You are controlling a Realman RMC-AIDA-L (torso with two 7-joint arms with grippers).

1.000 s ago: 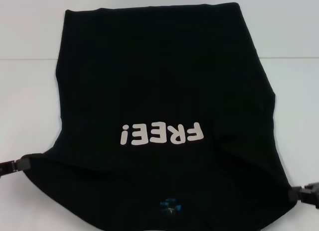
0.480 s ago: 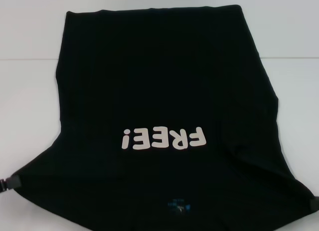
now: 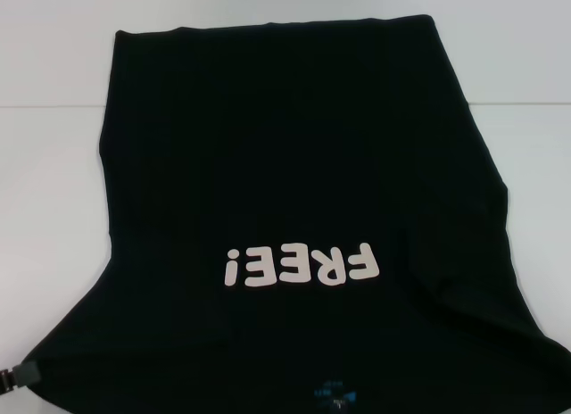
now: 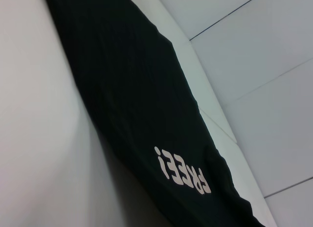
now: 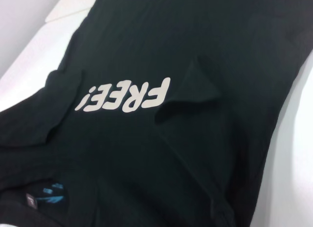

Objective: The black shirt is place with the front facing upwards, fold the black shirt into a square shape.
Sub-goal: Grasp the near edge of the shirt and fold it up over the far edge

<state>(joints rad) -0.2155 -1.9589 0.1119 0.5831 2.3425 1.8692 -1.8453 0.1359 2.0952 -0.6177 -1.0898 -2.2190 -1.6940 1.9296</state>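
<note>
White bench [image 3: 53, 191], pale and matt, is recorded in the head view beneath the black shirt [image 3: 294, 164], which is spread front upward with the hem at the far side and the collar nearest the robot, so the cream lettering [image 3: 302, 265] reads inverted; the blue neck label [image 3: 332, 396] is noted at the near edge. Only a dark piece of the left hand [image 3: 18, 374] is seen, touching the near left corner of the cloth, seemingly gripping the shoulder there, with its jaws shut; the right hand is not seen. Stretched creases fanning toward both near corners are judged to come from the cloth being held taut for a fold. Left wrist view: the shirt [image 4: 132, 104] is shown as a long dark band across the bench [image 4: 34, 114], lettering [image 4: 182, 170] included. Right wrist view: the shirt [image 5: 195, 51] fills most of the picture, with a raised pleat [image 5: 198, 82] beside the lettering [image 5: 128, 97] and the label [image 5: 49, 193] close by.
</note>
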